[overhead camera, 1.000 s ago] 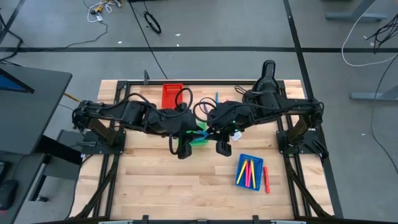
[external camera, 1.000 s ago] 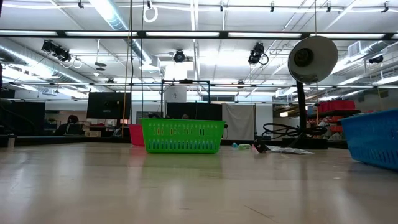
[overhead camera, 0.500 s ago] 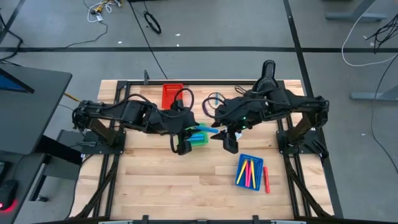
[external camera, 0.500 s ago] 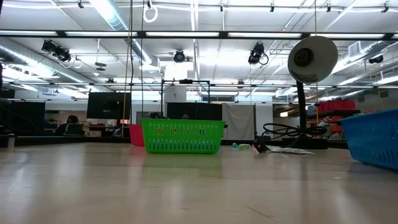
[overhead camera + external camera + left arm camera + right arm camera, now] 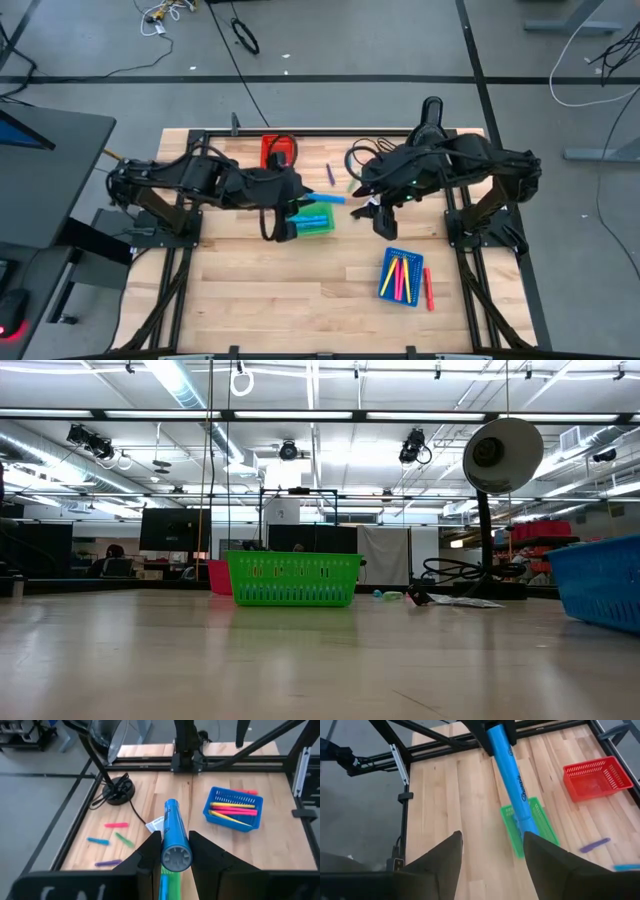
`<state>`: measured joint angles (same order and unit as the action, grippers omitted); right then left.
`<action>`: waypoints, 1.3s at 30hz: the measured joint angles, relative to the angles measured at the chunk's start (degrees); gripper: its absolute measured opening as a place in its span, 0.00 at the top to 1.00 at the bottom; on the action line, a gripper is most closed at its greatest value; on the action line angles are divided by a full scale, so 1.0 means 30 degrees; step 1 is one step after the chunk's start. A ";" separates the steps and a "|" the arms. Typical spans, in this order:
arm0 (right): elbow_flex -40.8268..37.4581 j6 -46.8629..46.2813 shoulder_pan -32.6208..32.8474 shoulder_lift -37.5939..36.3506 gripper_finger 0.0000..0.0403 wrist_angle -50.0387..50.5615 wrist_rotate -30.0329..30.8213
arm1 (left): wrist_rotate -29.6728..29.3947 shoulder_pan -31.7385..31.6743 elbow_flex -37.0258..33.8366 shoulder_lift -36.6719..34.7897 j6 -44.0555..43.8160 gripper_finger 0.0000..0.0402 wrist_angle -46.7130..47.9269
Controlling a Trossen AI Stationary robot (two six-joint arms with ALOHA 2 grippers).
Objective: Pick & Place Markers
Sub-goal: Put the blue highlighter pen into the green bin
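**Blue marker held above the green tray**

The left gripper (image 5: 170,851) has its fingers clamped on a blue marker (image 5: 172,832) and holds it level in the air high above the green tray (image 5: 318,222), the landmark here. The right gripper (image 5: 492,851) hangs high beside that tray on the side nearer the blue tray (image 5: 401,277), its fingers spread wide and holding nothing — the marker's far end points toward it.

Judging by this, the step in hand is carrying the blue marker to a tray. Next the left arm would need to tip or lower the marker over the chosen tray and part its fingers. More markers lie loose on the table (image 5: 250,290) beyond the green tray, near the red tray (image 5: 270,150) — a purple one (image 5: 329,173) among them.
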<state>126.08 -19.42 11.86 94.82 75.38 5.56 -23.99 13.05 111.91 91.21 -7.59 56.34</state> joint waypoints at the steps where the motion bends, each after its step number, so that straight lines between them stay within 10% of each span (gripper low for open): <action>1: 0.0000 0.0014 0.0000 -0.0050 0.48 0.0017 0.0004 | 0.0070 -0.0073 -0.0359 -0.0213 0.0201 0.79 -0.0283; 39: -0.0007 -0.0720 0.0398 -0.0807 0.48 -0.0418 -0.0047 | 0.2942 -0.2802 -2.5593 -0.8863 0.1177 0.79 -2.4972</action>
<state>126.06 -21.58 13.05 92.40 74.13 5.42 -15.17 4.64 35.13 64.62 -4.06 -18.57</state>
